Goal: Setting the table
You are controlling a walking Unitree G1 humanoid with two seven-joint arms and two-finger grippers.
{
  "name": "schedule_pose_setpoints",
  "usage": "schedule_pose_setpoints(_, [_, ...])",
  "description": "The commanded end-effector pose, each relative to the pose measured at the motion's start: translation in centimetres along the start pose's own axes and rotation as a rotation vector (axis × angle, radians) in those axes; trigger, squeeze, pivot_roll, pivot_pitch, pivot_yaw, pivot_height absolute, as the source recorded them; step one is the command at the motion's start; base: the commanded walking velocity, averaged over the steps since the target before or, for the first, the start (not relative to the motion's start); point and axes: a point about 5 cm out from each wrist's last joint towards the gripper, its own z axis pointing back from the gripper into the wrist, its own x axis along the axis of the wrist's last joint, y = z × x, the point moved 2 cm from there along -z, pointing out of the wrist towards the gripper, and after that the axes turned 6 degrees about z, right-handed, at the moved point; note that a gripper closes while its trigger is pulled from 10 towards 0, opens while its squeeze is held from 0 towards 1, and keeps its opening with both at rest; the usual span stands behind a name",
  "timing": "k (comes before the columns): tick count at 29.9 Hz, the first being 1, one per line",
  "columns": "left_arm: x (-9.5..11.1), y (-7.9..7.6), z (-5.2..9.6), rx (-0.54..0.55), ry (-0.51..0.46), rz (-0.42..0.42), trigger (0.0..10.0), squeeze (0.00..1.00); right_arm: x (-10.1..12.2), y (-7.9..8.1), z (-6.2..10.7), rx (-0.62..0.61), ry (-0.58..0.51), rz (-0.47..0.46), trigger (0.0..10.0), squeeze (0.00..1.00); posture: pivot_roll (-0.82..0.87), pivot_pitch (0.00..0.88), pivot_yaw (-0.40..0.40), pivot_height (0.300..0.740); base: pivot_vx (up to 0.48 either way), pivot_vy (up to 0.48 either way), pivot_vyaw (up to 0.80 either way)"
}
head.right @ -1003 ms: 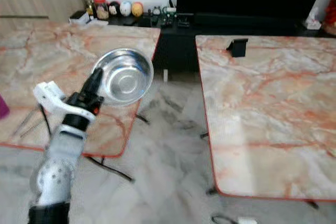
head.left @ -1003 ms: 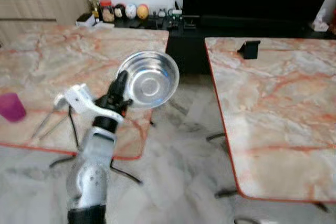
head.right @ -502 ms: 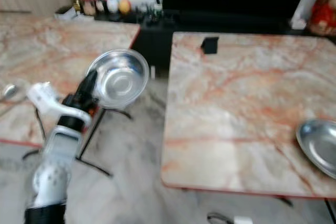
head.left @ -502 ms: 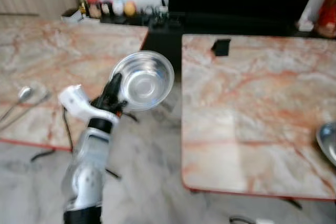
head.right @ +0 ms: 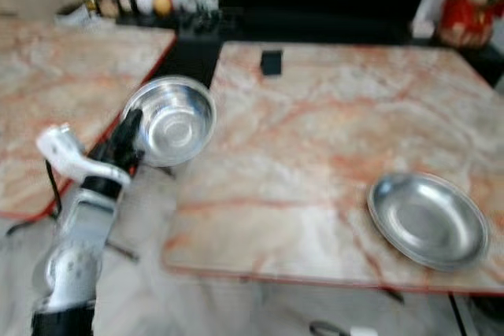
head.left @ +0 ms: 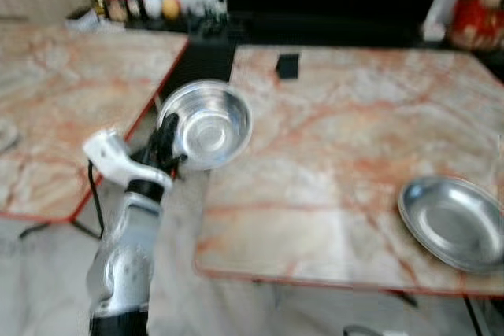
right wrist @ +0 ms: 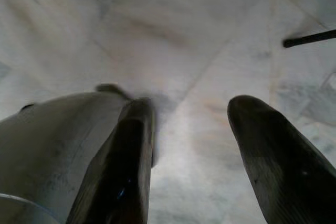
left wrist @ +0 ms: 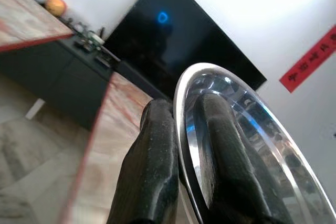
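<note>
Round steel bowl (head.left: 206,124) rim pinched in left pincer (left wrist: 181,145), right pincer (right wrist: 191,129) spread, veined marble table (head.left: 331,155)

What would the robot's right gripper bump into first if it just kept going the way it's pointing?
Probably the pale marble floor. The right gripper hangs open and points down at it, with nothing between its fingers; how far off the floor lies is unclear.

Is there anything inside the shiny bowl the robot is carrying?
Empty. The bowl, pinched at its rim by the left gripper, shows only bare shiny metal inside.
</note>
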Motion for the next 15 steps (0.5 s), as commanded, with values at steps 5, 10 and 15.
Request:
schedule_pose_setpoints(5, [-0.1,-0.8,-0.1,-0.05,0.04,-0.074,10.0,0.0,0.0,-0.6,0.1,-0.013,0.002,-0.006,10.0,0.0,-0.02,0.0,-0.003,0.732,0.0,-0.392,0.0])
schedule_pose_setpoints(10, [1.2,0.4,0.5,-0.086,0.114,-0.237,10.0,0.0,0.0,-0.5,0.0,-0.013,0.002,-0.007,10.0,0.0,-0.01,0.0,-0.002,0.732,0.0,-0.376,0.0])
schedule_pose_setpoints(15, [2.1,1.3,1.1,-0.117,0.179,-0.356,10.0,0.0,0.1,-0.5,0.0,-0.011,0.001,-0.007,10.0,0.0,-0.01,0.0,-0.004,0.732,0.0,-0.366,0.0])
